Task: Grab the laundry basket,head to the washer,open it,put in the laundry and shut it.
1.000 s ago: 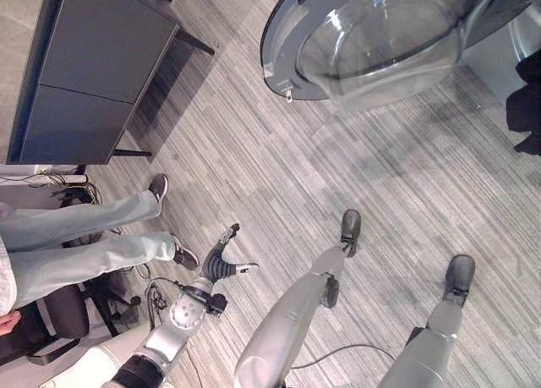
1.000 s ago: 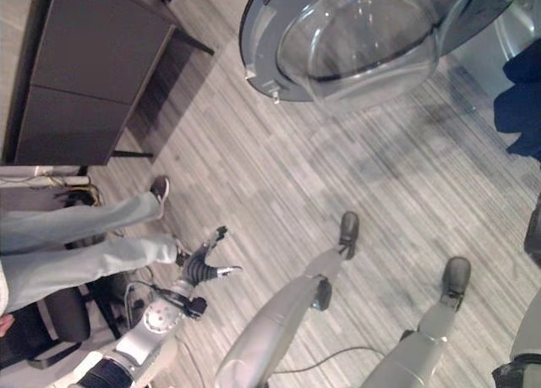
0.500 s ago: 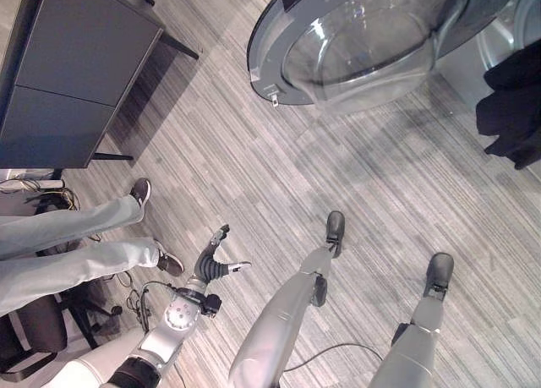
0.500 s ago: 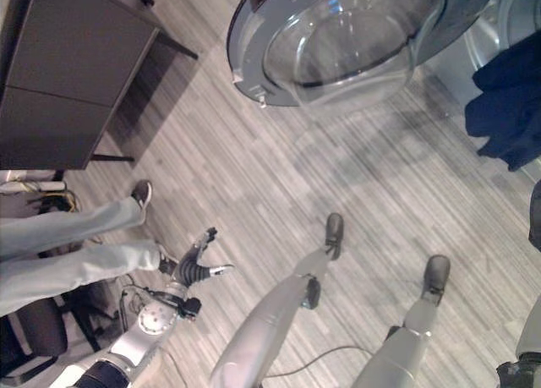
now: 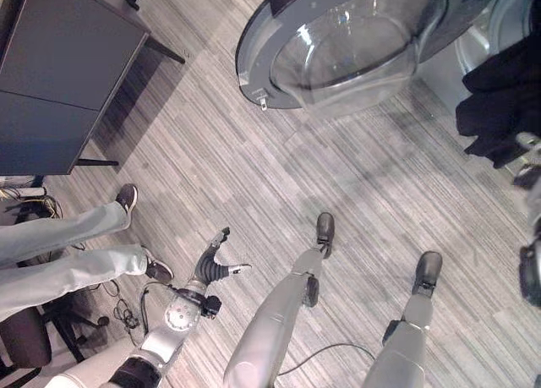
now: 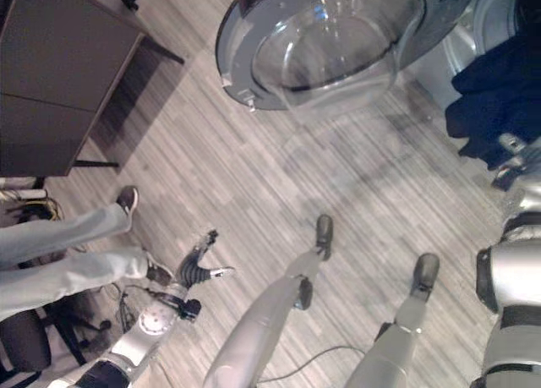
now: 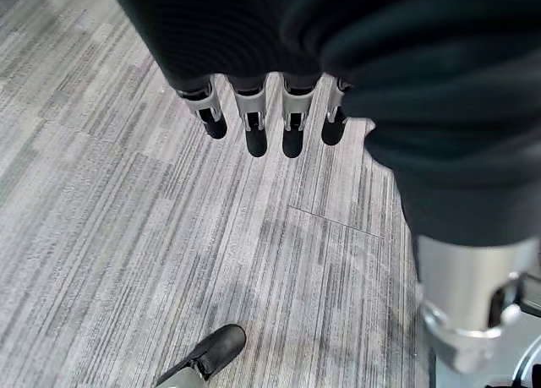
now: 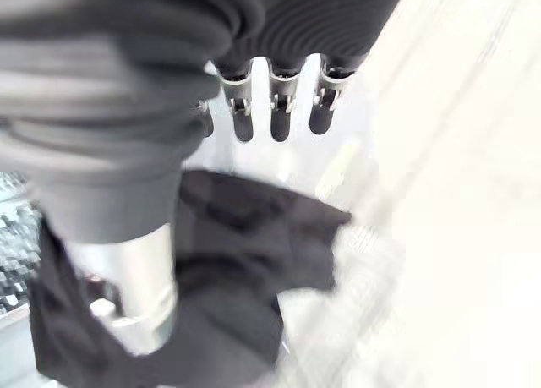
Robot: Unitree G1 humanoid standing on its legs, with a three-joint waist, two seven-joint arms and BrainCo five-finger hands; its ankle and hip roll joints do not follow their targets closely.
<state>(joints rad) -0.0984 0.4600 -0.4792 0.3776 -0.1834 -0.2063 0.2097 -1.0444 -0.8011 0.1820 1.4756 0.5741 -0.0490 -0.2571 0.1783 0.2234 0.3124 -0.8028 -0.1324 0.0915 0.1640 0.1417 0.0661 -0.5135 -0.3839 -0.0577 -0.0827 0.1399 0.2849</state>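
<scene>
The washer's round glass door (image 5: 338, 46) stands swung open at the top of the eye views. To its right, dark laundry (image 6: 490, 101) hangs out of the silver drum opening (image 6: 494, 8). My right hand (image 6: 510, 144) is at the lower edge of that cloth. In its wrist view the fingers (image 8: 279, 117) are straight, with the dark laundry (image 8: 245, 236) bunched just past them and against the thumb. My left hand (image 5: 215, 268) hangs low at my left side. Its fingers (image 7: 254, 126) are straight over the striped floor and hold nothing.
A dark cabinet (image 5: 59, 75) on thin legs stands at the upper left. A person in jeans (image 5: 59, 244) stands by an office chair (image 5: 25, 337) at the left, with shoes close to my left hand. Grey striped floor stretches between me and the washer.
The camera has swung right, shifting the whole picture left. More of the dark laundry now shows, and my right arm and hand have come into view beside it. The left hand has kept its pose.
</scene>
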